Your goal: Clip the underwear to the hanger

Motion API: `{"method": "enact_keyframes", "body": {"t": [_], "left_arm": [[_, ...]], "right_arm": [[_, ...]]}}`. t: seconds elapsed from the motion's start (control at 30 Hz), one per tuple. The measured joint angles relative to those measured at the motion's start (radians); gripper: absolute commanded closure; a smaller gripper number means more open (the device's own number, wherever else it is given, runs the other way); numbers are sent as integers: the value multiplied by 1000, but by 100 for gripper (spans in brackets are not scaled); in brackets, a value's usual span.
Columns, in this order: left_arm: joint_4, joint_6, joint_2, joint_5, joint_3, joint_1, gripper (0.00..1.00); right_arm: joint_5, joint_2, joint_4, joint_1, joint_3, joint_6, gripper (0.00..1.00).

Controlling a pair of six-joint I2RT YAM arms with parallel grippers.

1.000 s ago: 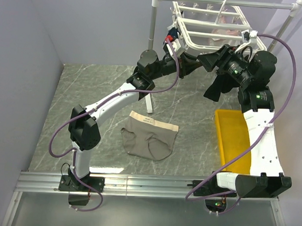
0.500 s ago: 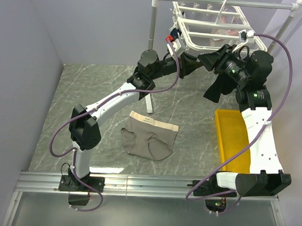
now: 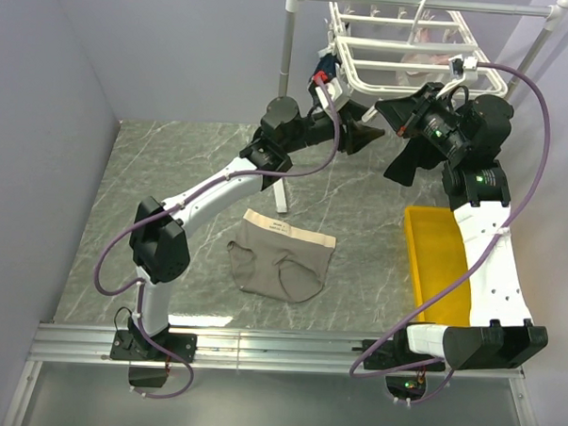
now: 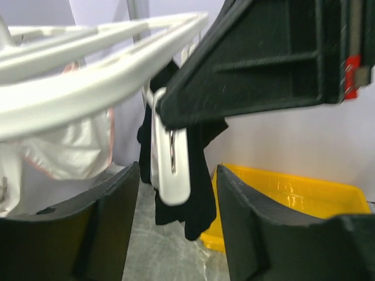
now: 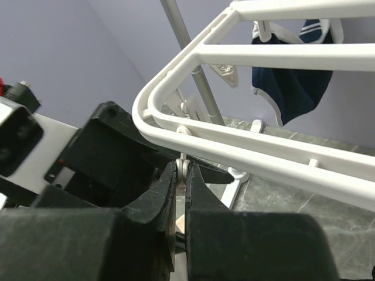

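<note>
One underwear flat on table, one hanger, left gripper fingers apart, right gripper clamped on one clip, one yellow bin

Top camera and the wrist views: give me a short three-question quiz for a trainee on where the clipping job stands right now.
1. True or false: the underwear is already clipped to the hanger.
2. Pick one: the right gripper is shut on A) a clip hanging from the hanger, B) the underwear, C) nothing.
3. Fill the blank: the left gripper has its jaws ____.

Key: 1 false, it lies flat on the table; 2 A; 3 open.
</note>
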Motion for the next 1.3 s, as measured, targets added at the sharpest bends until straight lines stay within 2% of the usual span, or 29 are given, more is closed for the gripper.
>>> {"method": "enact_keyframes", "body": {"t": [0.23,0.4,0.6,0.7,0.83,0.93,1.13,1.3], "left_arm": [[-32,-10,-26,44,-74,45,36],[-111,29,-105,194,-173,140,33],[-322,274,-254,294,-369,152,32],[-432,409,-291,310,-465,130,25],[-579,562,-261,277,-533,95,18],[-632,617,-192,227,-536,72,16],[-695,673,-42,81,-495,21,15],[-697,698,15,-26,-468,-22,14]], "right_arm": [[-5,0,2,0,0,-9,100],[-7,0,-1,0,0,-27,100],[-8,0,-9,0,0,-45,100],[-9,0,-14,0,0,-52,100],[-11,3,-15,0,1,-52,100],[-12,7,-17,0,2,-52,100],[-12,10,-23,0,2,-52,100],[-14,10,-24,0,2,-52,100]]}}
